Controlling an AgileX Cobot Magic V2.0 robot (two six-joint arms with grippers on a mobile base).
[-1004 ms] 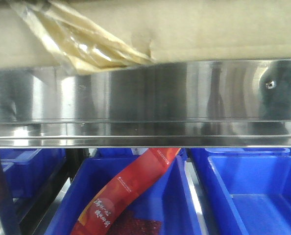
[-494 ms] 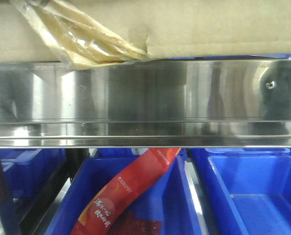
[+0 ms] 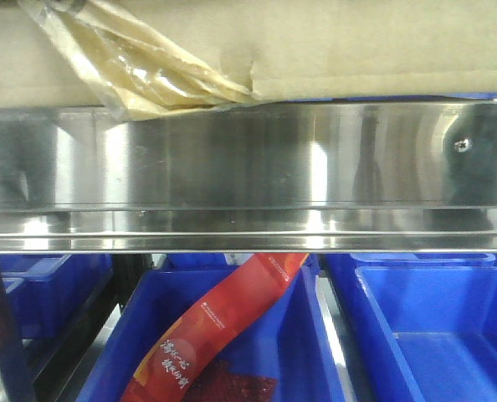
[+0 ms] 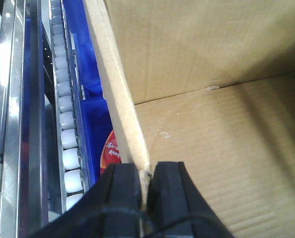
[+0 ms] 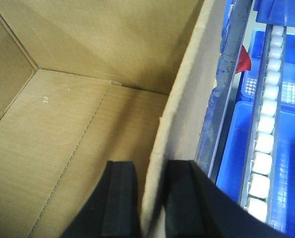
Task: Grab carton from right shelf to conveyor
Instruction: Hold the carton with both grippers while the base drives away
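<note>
Cardboard makes up nearly everything the wrist cameras see: the carton [image 4: 212, 74] is open-topped and empty, so it should be light. Its thin corrugated walls will bow or crease if squeezed hard or loaded on one side only.

The left end effector [image 4: 146, 174] is clamped on the top edge of the carton's left wall, one finger inside and one outside. Just beyond that wall runs a roller track [image 4: 68, 144]. The right end effector [image 5: 152, 169] straddles the opposite wall the same way and is closed on its rim. Two matched holds on facing walls look like the sensible place to carry it, and keeping both arms level should stop the box racking.

In the front view, loose yellowed tape [image 3: 148, 71] hangs off the carton's left part. It may snag on the steel shelf rail [image 3: 248, 167], which the carton sits right in front of and above. Below the rail are blue bins [image 3: 432, 335], and a red packet [image 3: 223, 327] leans in the middle one.

Compared with a second ago, the carton's lower right edge has risen a little. A thin blue strip now shows between it and the rail, and the tape has shifted slightly with it.
</note>
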